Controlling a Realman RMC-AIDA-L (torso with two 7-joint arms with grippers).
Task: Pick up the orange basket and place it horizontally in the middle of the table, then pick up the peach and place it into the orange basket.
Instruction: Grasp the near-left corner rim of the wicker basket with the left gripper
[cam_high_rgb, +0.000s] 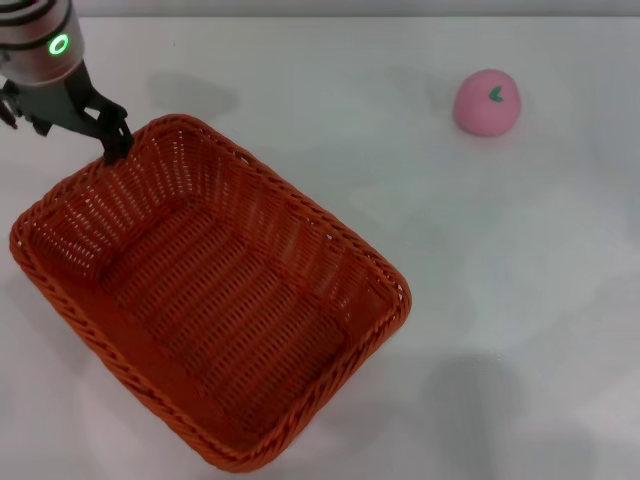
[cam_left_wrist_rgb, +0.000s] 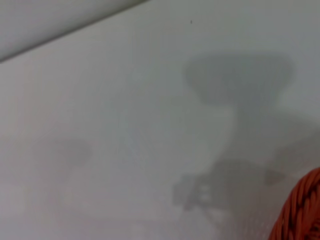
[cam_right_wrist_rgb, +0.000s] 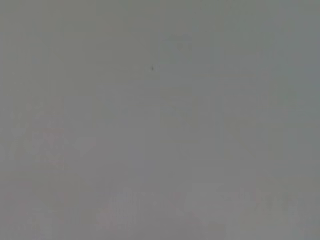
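Orange woven wicker basket (cam_high_rgb: 210, 300), rectangular, lies diagonally at lower left, nearest the camera. Left gripper (cam_high_rgb: 112, 143), upper left, hovers open over its braided rim, presumably to turn it. Small pink toy peach (cam_high_rgb: 487, 101) waits upper right on plain white tabletop (cam_high_rgb: 500, 300). Right gripper unseen.

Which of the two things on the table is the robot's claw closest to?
The orange basket: the left gripper hovers over its far rim. The peach lies apart, untouched.
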